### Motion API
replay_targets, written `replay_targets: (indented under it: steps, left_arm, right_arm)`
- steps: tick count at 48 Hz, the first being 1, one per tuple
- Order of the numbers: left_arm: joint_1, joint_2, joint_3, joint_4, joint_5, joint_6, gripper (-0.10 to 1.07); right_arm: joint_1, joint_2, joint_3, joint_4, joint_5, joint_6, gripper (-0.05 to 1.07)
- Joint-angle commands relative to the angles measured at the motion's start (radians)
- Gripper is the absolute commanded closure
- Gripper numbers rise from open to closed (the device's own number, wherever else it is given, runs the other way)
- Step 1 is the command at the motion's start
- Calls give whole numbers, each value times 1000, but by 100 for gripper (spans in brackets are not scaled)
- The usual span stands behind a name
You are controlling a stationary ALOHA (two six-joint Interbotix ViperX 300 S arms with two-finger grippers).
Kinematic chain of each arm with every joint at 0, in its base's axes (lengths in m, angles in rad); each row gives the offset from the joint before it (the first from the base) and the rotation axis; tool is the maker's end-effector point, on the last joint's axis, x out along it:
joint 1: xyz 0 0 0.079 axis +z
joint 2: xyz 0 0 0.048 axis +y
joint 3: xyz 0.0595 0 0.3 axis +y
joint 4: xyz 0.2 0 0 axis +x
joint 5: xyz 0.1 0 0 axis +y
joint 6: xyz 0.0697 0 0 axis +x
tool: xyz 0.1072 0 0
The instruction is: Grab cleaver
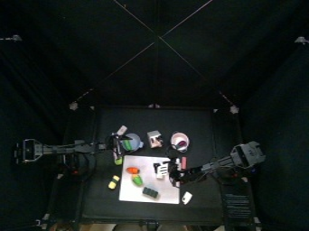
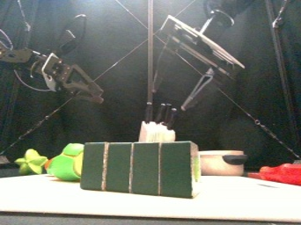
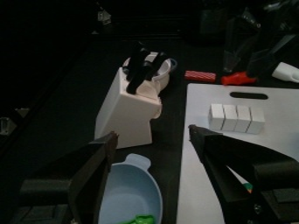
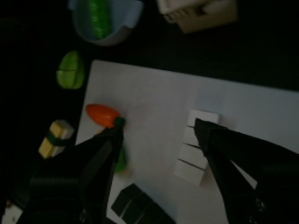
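A white knife block (image 3: 131, 101) holds several black knife handles (image 3: 145, 63); the blades are hidden inside, so I cannot tell which is the cleaver. The block also shows in the front view (image 2: 157, 130) and in the top view (image 1: 130, 142). My left gripper (image 3: 158, 175) is open and empty, a short way from the block; it hangs at the left in the front view (image 2: 88, 90). My right gripper (image 4: 170, 175) is open and empty above the white cutting board (image 4: 163, 105), to the right of the block in the front view (image 2: 194, 97).
On the board lie a white segmented block (image 4: 193, 144) and an orange carrot (image 4: 103, 113). A light blue bowl (image 3: 128, 188) sits beside the knife block. A green segmented block (image 2: 139, 167) stands at the table's front, a white bowl (image 2: 219, 161) and a red thing (image 2: 280, 173) to the right.
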Motion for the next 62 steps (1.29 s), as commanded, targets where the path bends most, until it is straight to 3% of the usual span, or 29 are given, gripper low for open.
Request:
replay_targets:
  steps: [1,13,20,39,54,62]
  left_arm:
    - [-2,-9,-12,-2,-5,0,-2]
    - [-2,-21,-9,2,-5,0,-2]
    - [3,-21,-6,2,-5,0,-2]
    - [5,-21,-2,0,-5,0,-2]
    - [5,-21,-2,0,-5,2,-2]
    - [5,-21,-2,0,-5,2,-2]
  right_arm:
    - [-8,-67,-51,-17,-23,-129,6]
    - [-81,-81,-141,55,0,-379,6]
    - [-126,-75,-175,52,-5,-445,7]
    - [-255,-23,-176,51,-74,-479,8]
    - [-285,31,-210,52,-63,-491,8]
    - [-285,41,-273,69,0,-561,8]
